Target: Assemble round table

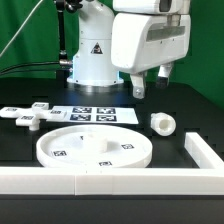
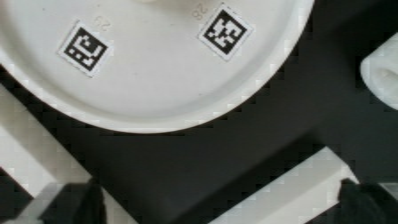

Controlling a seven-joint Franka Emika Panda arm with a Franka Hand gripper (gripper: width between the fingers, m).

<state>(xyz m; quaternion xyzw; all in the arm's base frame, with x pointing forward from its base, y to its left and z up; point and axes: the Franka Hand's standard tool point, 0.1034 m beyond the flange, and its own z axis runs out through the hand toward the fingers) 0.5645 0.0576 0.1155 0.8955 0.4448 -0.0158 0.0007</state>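
— While the hand hangs over the black worktop, what's in it?
— Nothing; its jaws stand wide apart, clear of everything.
— And the round disc?
— Flat on the worktop. Seen from the exterior view, the short post stands at its two o'clock, the cross-shaped piece at ten o'clock, the hand up at one
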